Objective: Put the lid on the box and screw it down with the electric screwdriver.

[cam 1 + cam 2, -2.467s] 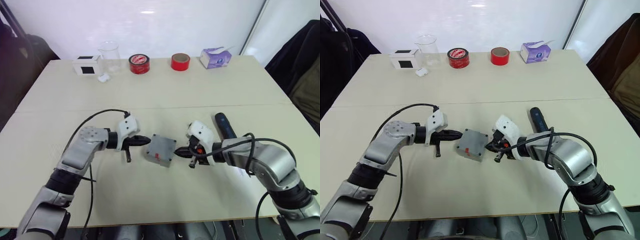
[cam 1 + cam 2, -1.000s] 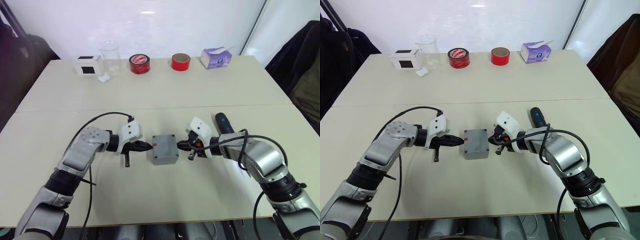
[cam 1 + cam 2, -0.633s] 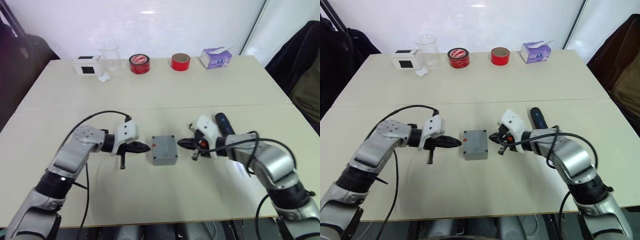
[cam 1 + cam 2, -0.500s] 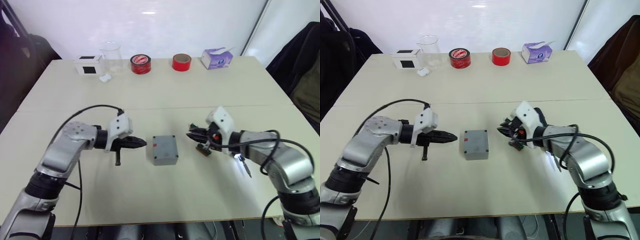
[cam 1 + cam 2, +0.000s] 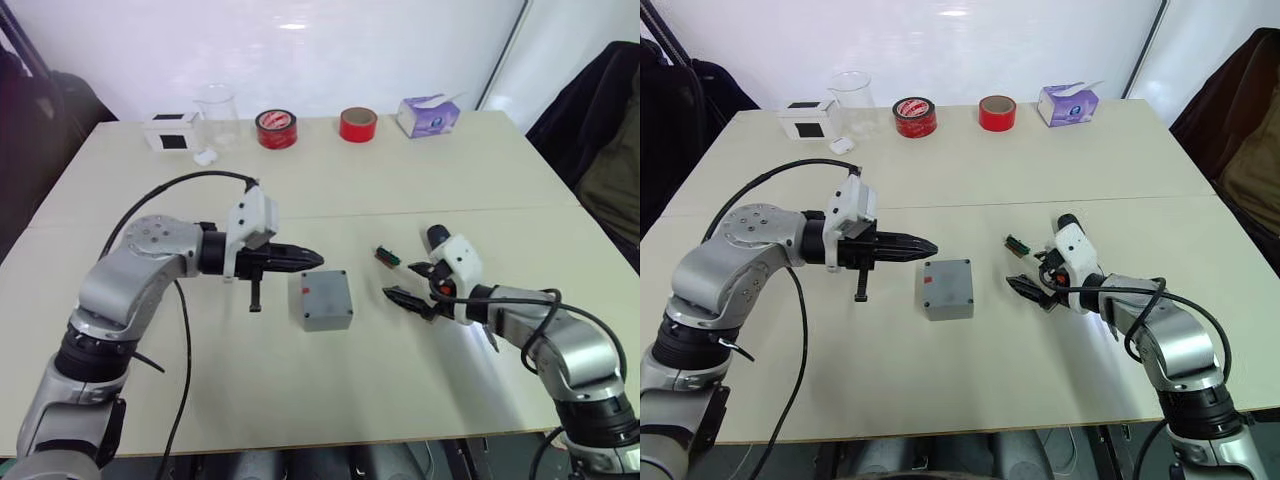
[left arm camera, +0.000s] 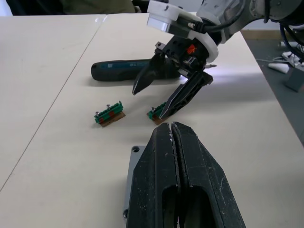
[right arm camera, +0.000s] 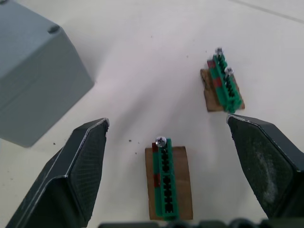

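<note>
- Box (image 5: pixel 321 299) sits closed near the middle of the cream table (image 5: pixel 420 180), the lid forming its grey top face, a small red mark on that face and a screw head visible at a corner in the right wrist view.
- Left gripper (image 5: pixel 312 259) hangs just above the box's far-left edge, its two black fingers pressed together into a single point, holding nothing.
- Right gripper (image 5: pixel 1028 290) is low over the table to the right of the box, apart from it, its fingers spread wide.
- Between those spread fingers lies a small green-brown part (image 7: pixel 165 181) on the table; a second green-brown part (image 7: pixel 221 84) lies near it, farther from the robot.
- Electric screwdriver (image 6: pixel 127 69) lies flat on the table just beyond the right gripper, ungripped; a white glow shows on the table beside the right forearm.
- Along the far edge of the table stand a white box with a black face (image 5: pixel 172 131), a clear glass beaker (image 5: pixel 217 113), two red tape rolls (image 5: pixel 276 128) and a purple tissue pack (image 5: pixel 428 115).
- A small white object (image 5: pixel 206 156) lies just in front of the beaker.
</note>
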Robot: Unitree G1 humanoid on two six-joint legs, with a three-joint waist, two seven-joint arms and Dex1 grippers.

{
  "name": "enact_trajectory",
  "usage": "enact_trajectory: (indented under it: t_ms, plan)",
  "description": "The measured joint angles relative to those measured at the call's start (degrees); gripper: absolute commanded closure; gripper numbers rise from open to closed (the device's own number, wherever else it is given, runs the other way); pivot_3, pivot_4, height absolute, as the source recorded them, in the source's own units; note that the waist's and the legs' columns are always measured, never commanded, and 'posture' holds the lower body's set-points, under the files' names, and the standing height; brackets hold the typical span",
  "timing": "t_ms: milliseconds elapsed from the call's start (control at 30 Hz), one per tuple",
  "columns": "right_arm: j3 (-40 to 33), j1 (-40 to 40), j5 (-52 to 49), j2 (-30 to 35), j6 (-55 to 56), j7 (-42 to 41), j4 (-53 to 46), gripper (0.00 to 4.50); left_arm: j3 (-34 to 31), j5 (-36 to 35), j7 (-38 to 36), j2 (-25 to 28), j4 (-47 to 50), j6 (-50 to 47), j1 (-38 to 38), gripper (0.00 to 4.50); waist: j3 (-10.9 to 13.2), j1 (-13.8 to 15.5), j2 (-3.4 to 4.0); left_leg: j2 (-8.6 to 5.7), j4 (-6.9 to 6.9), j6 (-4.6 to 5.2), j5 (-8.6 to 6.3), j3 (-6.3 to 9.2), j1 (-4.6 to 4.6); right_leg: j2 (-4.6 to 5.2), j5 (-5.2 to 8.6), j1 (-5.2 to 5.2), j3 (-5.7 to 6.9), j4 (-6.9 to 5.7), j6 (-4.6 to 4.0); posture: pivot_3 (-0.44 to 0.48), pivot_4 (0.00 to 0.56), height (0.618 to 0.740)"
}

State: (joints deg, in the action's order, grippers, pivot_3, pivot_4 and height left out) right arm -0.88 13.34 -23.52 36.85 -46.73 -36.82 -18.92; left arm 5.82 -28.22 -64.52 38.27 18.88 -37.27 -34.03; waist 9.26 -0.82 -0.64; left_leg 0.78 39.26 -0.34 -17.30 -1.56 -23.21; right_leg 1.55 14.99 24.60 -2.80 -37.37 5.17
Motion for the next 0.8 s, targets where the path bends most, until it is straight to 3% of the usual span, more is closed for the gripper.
enact_trajectory:
  t_ms: [333, 500, 700, 800]
  plan:
    - [0.4, -0.2, 0.7, -0.4, 1.0, 0.0, 3.3, 0.39, 0.4, 0.1, -0.1, 1.1, 0.5, 0.1, 1.5, 4.50, 0.0, 0.1, 0.00, -0.01, 0.00, -0.01, 0.00, 0.00, 0.00, 0.00, 0.00, 0.00, 0.00, 0.00, 0.00, 0.000, 0.150, 0.740]
    - [0.4, -0.2, 0.7, -0.5, 1.0, 0.0, 3.4, 1.99, 0.7, 0.1, 0.0, 1.1, 0.5, 0.2, 1.7, 4.50, 0.0, 0.1, 0.00, -0.01, 0.00, -0.01, 0.00, 0.00, 0.00, 0.01, 0.00, 0.00, 0.00, 0.00, 0.00, 0.000, 0.150, 0.740]
    - [0.4, -0.2, 0.8, -0.8, 1.0, 0.0, 3.4, 4.46, 0.8, 0.1, 0.2, 1.1, 0.5, 0.4, 1.7, 4.50, 0.0, 0.1, 0.00, -0.01, 0.00, -0.01, 0.00, 0.00, 0.00, 0.01, 0.00, 0.00, 0.00, 0.00, 0.00, 0.000, 0.150, 0.740]
    - [0.4, -0.2, 0.7, -0.8, 1.1, -0.1, 3.4, 4.46, 1.0, 0.1, 0.5, 1.1, 0.5, 0.4, 1.7, 4.50, 0.0, 0.1, 0.00, -0.01, 0.00, -0.01, 0.00, 0.00, 0.00, 0.01, 0.00, 0.00, 0.00, 0.00, 0.00, 0.000, 0.150, 0.740]
